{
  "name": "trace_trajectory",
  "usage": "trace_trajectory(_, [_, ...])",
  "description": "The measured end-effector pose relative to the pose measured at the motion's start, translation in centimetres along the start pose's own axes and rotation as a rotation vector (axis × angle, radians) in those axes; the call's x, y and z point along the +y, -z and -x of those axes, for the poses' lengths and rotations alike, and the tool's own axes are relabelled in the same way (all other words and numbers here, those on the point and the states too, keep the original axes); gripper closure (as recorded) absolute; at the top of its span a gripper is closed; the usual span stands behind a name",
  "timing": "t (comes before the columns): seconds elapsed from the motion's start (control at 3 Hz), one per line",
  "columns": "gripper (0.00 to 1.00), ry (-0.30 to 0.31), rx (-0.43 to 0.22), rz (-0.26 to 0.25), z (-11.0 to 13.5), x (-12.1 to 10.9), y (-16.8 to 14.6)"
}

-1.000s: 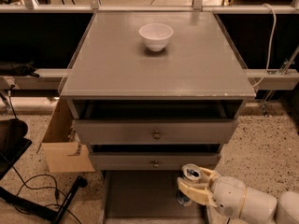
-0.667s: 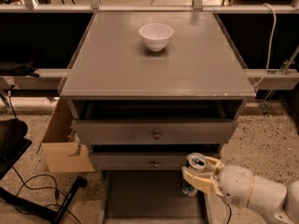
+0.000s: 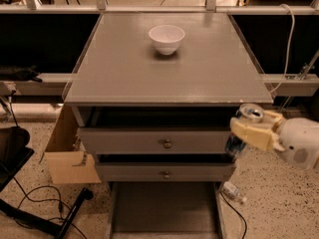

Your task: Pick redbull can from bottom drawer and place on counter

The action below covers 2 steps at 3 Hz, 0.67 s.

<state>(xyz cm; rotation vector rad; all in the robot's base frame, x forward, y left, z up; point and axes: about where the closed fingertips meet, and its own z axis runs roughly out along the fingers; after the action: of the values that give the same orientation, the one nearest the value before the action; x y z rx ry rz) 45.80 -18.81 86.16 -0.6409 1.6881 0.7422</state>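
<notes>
My gripper [image 3: 251,128] is shut on the redbull can [image 3: 243,129], a slim blue and silver can with a shiny silver top. It holds the can upright in the air beside the cabinet's right front corner, level with the upper knobbed drawer and just below the counter's edge. The bottom drawer [image 3: 164,210] is pulled open at the lower middle, with a flat grey floor that looks bare. The counter [image 3: 124,68] is the grey square top above.
A white bowl [image 3: 166,38] stands near the back middle of the counter. Two grey drawers with round knobs [image 3: 167,143] sit partly open below. A cardboard box [image 3: 65,153] is at the cabinet's left, cables lie on the floor at lower left, and a small bottle [image 3: 233,191] lies on the floor at the right.
My gripper has lifted the can up and to the right, from just above the bottom drawer to beside the cabinet's right front corner near counter height.
</notes>
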Motion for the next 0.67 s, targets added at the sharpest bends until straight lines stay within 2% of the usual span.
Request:
trace_trajectory(0.33, [1.0,-0.006,-0.046,-0.061,7.0,-4.5,1.0])
trace_trajectory(0.67, [1.0,0.019,-0.122,-0.111,12.9,-9.1,0.4])
